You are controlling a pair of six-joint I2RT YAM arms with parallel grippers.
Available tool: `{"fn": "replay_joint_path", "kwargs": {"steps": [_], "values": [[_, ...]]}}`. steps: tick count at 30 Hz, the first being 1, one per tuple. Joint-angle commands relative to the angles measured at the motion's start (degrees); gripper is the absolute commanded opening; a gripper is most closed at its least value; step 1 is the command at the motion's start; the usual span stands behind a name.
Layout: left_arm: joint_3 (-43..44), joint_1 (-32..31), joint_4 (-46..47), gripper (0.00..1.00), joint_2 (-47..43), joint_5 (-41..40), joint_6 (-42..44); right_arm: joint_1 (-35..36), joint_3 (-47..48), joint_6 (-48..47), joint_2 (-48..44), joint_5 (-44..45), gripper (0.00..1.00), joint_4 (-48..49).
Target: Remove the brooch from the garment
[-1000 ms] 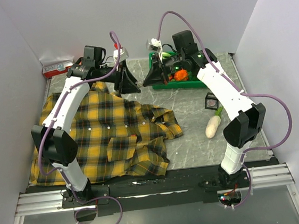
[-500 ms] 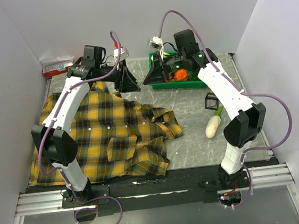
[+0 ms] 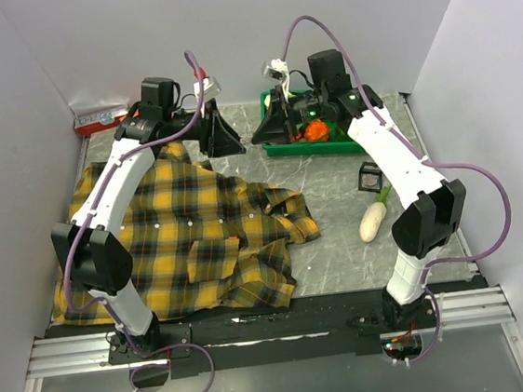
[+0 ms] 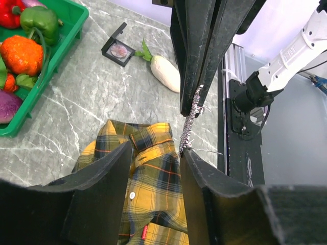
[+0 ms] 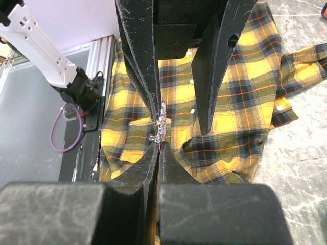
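Overhead, the brooch (image 5: 162,120) is too small to see; right claw (image 5: 157,147) pinches it, left claw (image 4: 155,153) gapes.

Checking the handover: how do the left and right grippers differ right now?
The right gripper is shut, pinching the brooch; the left gripper is open, gripping nothing. The right points leftward, the left rightward. Both hover tip to tip above the table, clear of the garment.
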Motion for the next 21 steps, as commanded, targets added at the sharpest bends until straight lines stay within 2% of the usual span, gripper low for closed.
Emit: {"fn": "replay_joint_path", "kwargs": {"steps": [1, 8, 13, 21], "values": [[1.0, -0.1, 6.9, 0.49, -2.2, 2.3, -2.0, 0.6, -0.6, 2.2, -1.1, -2.5, 0.01, 0.1], [1.5, -0.2, 6.9, 0.51, -1.7, 2.5, -2.2, 0.2, -0.7, 3.0, -0.4, -2.1, 0.00, 0.4], [3.8, -1.7, 1.2, 0.53, -1.0, 1.0, 4.1, 0.2, -0.8, 4.1, 0.1, -1.3, 0.00, 1.2], [5.6, -2.0, -0.6, 0.53, -0.5, 0.0, 6.5, 0.2, -0.1, 4.6, 1.2, -0.7, 0.00, 1.4]]}}
